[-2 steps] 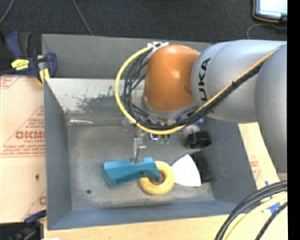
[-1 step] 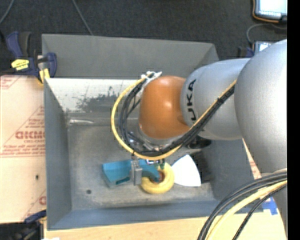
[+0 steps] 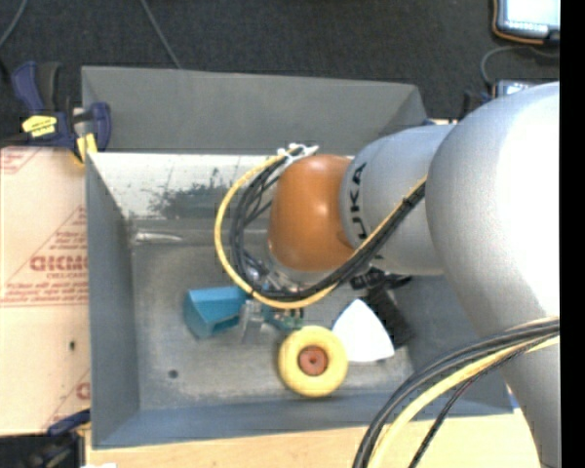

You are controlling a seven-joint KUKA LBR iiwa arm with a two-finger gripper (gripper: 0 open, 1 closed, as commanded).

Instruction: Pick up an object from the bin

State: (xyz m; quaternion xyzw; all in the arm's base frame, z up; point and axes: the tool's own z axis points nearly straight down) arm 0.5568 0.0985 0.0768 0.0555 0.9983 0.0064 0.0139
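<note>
The arm [image 3: 487, 193] reaches in, wrist bent down under its orange cover [image 3: 307, 213]; fingers [image 3: 259, 316] low in the bin [image 3: 112, 291], their opening impossible to tell; blue block [image 3: 211, 310] just left of them; yellow wheel [image 3: 312, 361] lower right; white piece [image 3: 366, 334] beyond.

The arm [image 3: 487, 193] is a fat, smooth thing, its rounded links all pale silver-grey with a soft sheen. Black KUKA lettering [image 3: 355, 203] runs down the link nearest the wrist. The wrist itself is capped by a glossy orange cover [image 3: 307, 213], domed like an egg. A bundle of yellow and black cables [image 3: 232, 224] loops round the cover on the side away from the arm, then runs back along the link. More of the same cabling sweeps across beneath the big link. Below the cover, the gripper [image 3: 263, 310] shows as a small cluster of dark and grey metal parts.
</note>
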